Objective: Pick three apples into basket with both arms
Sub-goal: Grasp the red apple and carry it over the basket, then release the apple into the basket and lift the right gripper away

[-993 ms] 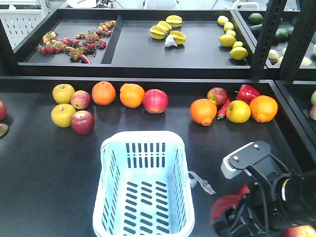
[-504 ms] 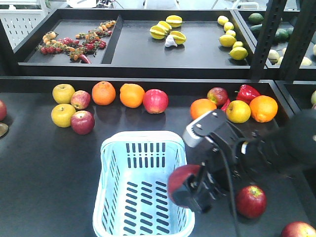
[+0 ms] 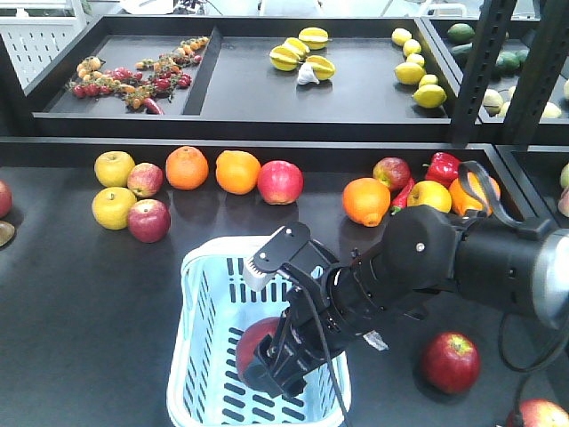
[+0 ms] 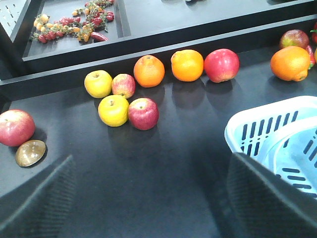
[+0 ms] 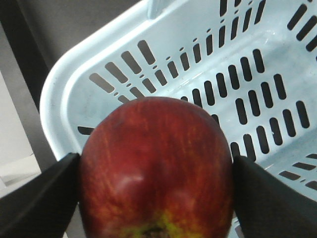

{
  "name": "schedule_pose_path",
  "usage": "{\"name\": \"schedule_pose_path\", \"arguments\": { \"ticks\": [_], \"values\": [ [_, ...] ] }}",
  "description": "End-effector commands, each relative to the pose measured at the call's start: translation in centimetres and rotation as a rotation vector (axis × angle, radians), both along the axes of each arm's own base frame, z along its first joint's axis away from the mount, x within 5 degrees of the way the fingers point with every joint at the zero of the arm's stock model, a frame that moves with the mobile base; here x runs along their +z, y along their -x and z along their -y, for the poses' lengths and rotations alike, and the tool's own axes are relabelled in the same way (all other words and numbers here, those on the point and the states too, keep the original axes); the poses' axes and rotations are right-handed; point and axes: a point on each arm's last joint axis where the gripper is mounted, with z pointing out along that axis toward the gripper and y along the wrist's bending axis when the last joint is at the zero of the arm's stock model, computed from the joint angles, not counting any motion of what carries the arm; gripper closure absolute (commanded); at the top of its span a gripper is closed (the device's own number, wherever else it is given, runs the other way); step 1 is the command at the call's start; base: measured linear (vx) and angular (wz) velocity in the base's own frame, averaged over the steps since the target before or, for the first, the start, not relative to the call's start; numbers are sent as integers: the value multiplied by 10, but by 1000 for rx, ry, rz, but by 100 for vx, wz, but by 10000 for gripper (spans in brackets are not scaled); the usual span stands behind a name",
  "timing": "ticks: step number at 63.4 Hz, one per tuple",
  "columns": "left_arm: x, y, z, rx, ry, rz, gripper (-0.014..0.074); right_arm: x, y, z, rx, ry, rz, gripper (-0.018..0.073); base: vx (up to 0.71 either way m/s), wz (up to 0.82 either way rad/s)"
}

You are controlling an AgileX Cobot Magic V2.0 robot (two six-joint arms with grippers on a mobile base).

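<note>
**Front view:** The right arm (image 3: 427,258) reaches over the basket (image 3: 188,294). Its right fingers (image 3: 277,369) are closed on the held apple (image 3: 253,345), which shows against the basket's interior. Whether it is already below the rim I cannot tell. The slotted floor that shows around it is bare, so I judge that nothing is delivered yet. This is the first apple, not yet released, and two remain. Likely candidates are the right-hand apple (image 3: 451,362), on the worktop (image 3: 71,338) right of the basket, and the left-hand apple (image 3: 148,220), to the basket's left and behind it.

**Left wrist view:** The left fingers (image 4: 267,198) stand wide apart with nothing between them, over the matt black worktop left of the basket. Their faces look finely ribbed. The left-hand apple lies beyond them, touching a yellow apple (image 4: 113,110).

**Right wrist view:** Black fingers press both flanks of the held apple. Its skin is glossy and streaked dark red, turning yellow-green at the near end. Beneath it the basket is smooth pale plastic, with a rounded rim and rows of oblong slots.
</note>
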Motion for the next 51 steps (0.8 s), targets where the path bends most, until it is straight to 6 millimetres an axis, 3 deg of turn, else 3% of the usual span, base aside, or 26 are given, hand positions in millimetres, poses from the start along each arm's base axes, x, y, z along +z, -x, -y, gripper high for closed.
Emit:
{"name": "schedule_pose_path", "arguments": {
  "ticks": [1,20,51],
  "values": [
    [12,-1,1,-9,22,81,4,25,-5,-1,-60,-79,67,93,0,0],
    [12,-1,1,-9,22,81,4,27,-6,-4,-113,-134,30,-98,0,0],
    [12,-1,1,-9,22,81,4,25,-3,-3,-74,-99,27,-81,0,0]
  ]
}}
